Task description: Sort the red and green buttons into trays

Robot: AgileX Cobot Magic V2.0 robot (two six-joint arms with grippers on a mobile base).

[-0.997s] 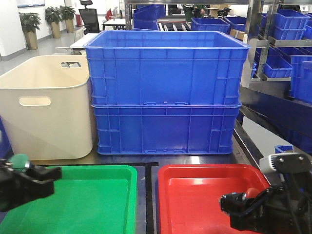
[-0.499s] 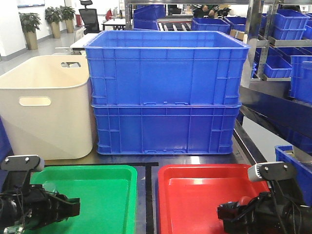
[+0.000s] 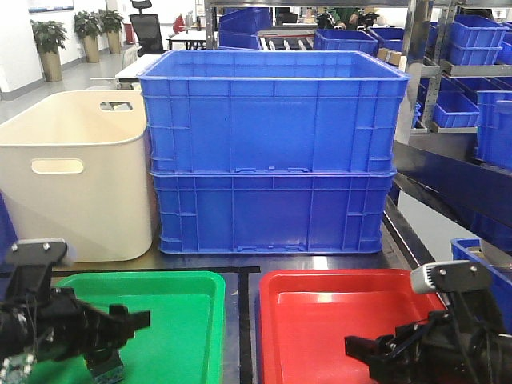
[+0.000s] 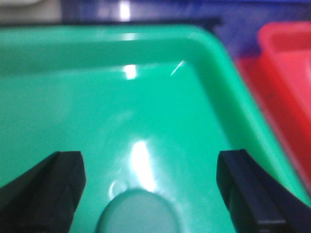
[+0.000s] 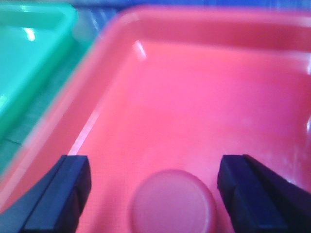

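In the left wrist view the green button's cap [image 4: 138,214] sits on the floor of the green tray [image 4: 204,97]. My left gripper [image 4: 149,167] is open, its fingers wide apart on either side of the cap and not touching it. In the right wrist view the red button's cap [image 5: 173,201] sits in the red tray [image 5: 194,92]. My right gripper [image 5: 154,167] is open around it, apart from it. In the front view the left gripper [image 3: 128,326] is low over the green tray [image 3: 188,308] and the right gripper [image 3: 364,356] is low over the red tray [image 3: 320,308].
Two stacked deep blue crates [image 3: 272,152] stand right behind the trays, and a cream tub [image 3: 76,172] stands at the back left. A black tape line [image 3: 246,328] runs between the trays. Shelves with more blue bins [image 3: 472,72] are on the right.
Both arms have come down into their trays. The left gripper held the green button and the right the red one; both jaws have opened and the buttons rest in the trays.
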